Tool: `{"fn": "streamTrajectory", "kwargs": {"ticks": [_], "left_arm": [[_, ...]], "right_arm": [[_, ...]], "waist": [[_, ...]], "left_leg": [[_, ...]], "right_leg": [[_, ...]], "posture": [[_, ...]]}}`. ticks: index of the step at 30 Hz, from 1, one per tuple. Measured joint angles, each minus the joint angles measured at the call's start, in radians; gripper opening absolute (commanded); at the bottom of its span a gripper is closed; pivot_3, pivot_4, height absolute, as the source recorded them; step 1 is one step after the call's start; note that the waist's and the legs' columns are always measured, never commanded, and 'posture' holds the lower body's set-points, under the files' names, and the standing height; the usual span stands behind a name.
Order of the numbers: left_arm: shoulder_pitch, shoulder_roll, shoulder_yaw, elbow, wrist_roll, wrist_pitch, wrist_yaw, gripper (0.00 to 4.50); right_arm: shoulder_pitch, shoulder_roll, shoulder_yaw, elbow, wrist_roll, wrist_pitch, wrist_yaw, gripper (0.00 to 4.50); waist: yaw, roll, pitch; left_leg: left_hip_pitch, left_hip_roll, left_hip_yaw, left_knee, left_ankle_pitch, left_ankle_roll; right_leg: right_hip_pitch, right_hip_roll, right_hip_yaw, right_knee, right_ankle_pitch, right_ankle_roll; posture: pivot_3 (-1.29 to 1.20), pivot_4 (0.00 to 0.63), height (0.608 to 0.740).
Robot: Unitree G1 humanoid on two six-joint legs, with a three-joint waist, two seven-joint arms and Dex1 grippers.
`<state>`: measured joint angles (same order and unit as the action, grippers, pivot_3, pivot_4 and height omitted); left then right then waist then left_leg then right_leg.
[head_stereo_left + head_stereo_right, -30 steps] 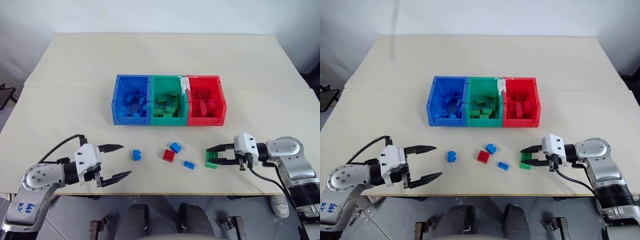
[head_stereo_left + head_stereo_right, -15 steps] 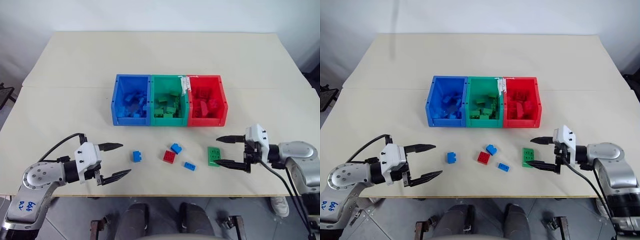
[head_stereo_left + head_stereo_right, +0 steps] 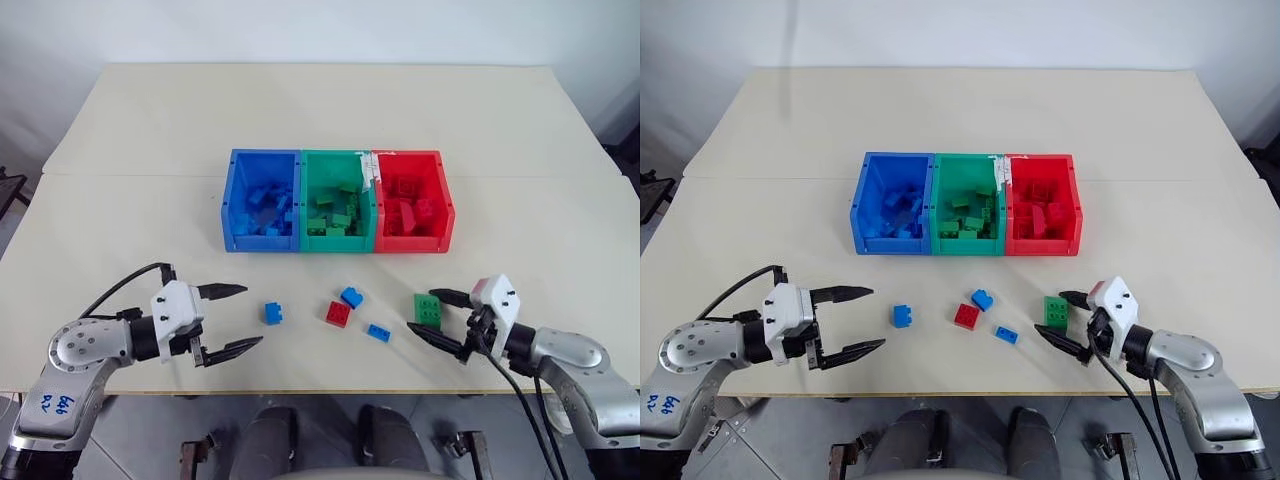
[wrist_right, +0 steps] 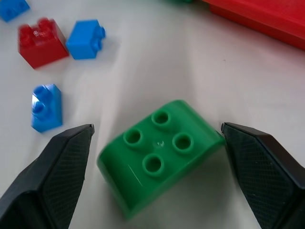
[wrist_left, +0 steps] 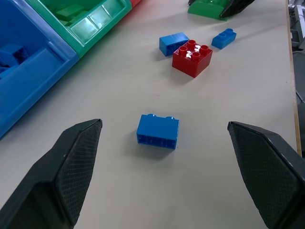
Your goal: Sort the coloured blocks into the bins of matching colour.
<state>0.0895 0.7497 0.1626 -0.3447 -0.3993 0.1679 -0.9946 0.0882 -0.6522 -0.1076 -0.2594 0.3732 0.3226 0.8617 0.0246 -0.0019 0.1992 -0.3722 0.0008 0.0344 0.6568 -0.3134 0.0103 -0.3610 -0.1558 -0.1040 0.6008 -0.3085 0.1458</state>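
Three joined bins stand mid-table: blue bin, green bin, red bin, each holding several bricks of its colour. In front of them lie loose blocks: a blue block, a red block, a second blue block, a small blue block and a larger green block. My right gripper is open, its fingers on either side of the green block without touching it. My left gripper is open, just left of the first blue block.
The table's front edge runs close in front of the loose blocks and both grippers. A seam crosses the table behind the bins. A white tag hangs on the rim between the green and red bins.
My right gripper has opened and let go of the green block, which now lies flat on the table. That hand has turned. The left gripper has stayed put.
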Motion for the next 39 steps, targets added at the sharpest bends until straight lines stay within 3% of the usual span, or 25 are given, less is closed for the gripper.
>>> {"fn": "streamTrajectory", "kwargs": {"ticks": [4, 6, 11, 16, 22, 25, 32, 35, 39], "left_arm": [[-0.003, 0.001, 0.0, 0.0, 0.0, 0.0, -0.002, 4.5], [-0.006, 0.001, 0.001, 0.0, 0.0, 0.0, -0.002, 4.5], [-0.006, 0.001, 0.003, 0.0, 0.001, 0.0, 0.005, 4.5], [0.006, 0.001, 0.01, -0.002, 0.004, 0.0, 0.023, 4.5], [0.031, -0.001, 0.023, -0.009, 0.007, -0.001, 0.044, 4.5], [0.047, -0.004, 0.034, -0.02, 0.009, -0.001, 0.06, 4.5], [0.087, -0.009, 0.04, -0.063, 0.009, 0.002, 0.085, 4.5], [0.094, -0.009, 0.05, -0.077, 0.009, 0.004, 0.096, 4.5], [0.122, -0.009, 0.064, -0.091, 0.009, 0.006, 0.111, 4.5]], "right_arm": [[-0.017, 0.034, 0.022, 0.033, -0.029, -0.056, -0.026, 3.64], [-0.029, 0.034, 0.026, 0.05, -0.03, -0.069, -0.017, 3.54], [-0.089, 0.028, 0.023, 0.145, -0.025, -0.12, 0.035, 3.54], [-0.169, -0.014, 0.011, 0.241, 0.05, -0.165, 0.21, 3.54], [-0.466, -0.044, 0.025, 0.18, 0.209, -0.004, 0.318, 3.54], [-0.643, 0.035, 0.087, 0.228, 0.14, -0.022, 0.265, 3.54], [-0.972, 0.243, 0.266, 0.667, -0.115, -0.152, 0.165, 3.54], [-1.038, 0.283, 0.282, 0.803, -0.166, -0.221, 0.159, 4.47], [-1.07, 0.304, 0.269, 0.876, -0.176, -0.262, 0.182, 4.47]], "waist": [[-0.004, -0.001, 0.0], [-0.004, -0.001, 0.0], [-0.003, -0.001, 0.0], [-0.003, 0.001, 0.001], [-0.022, 0.002, 0.001], [-0.03, 0.002, 0.001], [-0.035, 0.001, 0.001], [-0.032, 0.001, 0.001], [-0.034, 0.001, 0.001]], "left_leg": [[0.001, 0.002, 0.002, 0.001, 0.0, -0.001], [0.002, 0.004, 0.002, 0.001, -0.001, -0.001], [0.002, 0.005, 0.002, 0.002, -0.001, -0.002], [0.001, 0.006, 0.002, 0.002, -0.002, -0.001], [0.0, 0.01, 0.003, 0.002, -0.003, -0.003], [-0.001, 0.011, 0.004, 0.002, -0.004, -0.004], [-0.015, 0.01, 0.007, 0.009, -0.004, -0.004], [-0.016, 0.009, 0.007, 0.009, -0.004, -0.004], [-0.016, 0.01, 0.007, 0.009, -0.004, -0.004]], "right_leg": [[0.0, 0.002, 0.002, 0.0, 0.0, 0.0], [0.0, 0.003, 0.003, 0.0, 0.0, 0.0], [0.0, 0.005, 0.003, -0.001, 0.0, -0.001], [-0.001, 0.005, 0.003, -0.001, 0.001, -0.001], [-0.002, 0.008, 0.002, 0.002, 0.0, -0.003], [-0.005, 0.008, 0.002, 0.003, 0.0, -0.004], [-0.019, 0.008, 0.0, 0.01, -0.001, -0.005], [-0.02, 0.008, 0.0, 0.01, -0.001, -0.005], [-0.02, 0.008, -0.001, 0.01, -0.001, -0.005]], "posture": [[0.0, 0.15, 0.74], [0.0, 0.15, 0.74], [0.0, 0.15, 0.74], [0.0, 0.15, 0.74], [0.0, 0.15, 0.74], [0.0, 0.15, 0.74], [0.0, 0.15, 0.74], [0.0, 0.15, 0.74], [0.0, 0.15, 0.74]]}}
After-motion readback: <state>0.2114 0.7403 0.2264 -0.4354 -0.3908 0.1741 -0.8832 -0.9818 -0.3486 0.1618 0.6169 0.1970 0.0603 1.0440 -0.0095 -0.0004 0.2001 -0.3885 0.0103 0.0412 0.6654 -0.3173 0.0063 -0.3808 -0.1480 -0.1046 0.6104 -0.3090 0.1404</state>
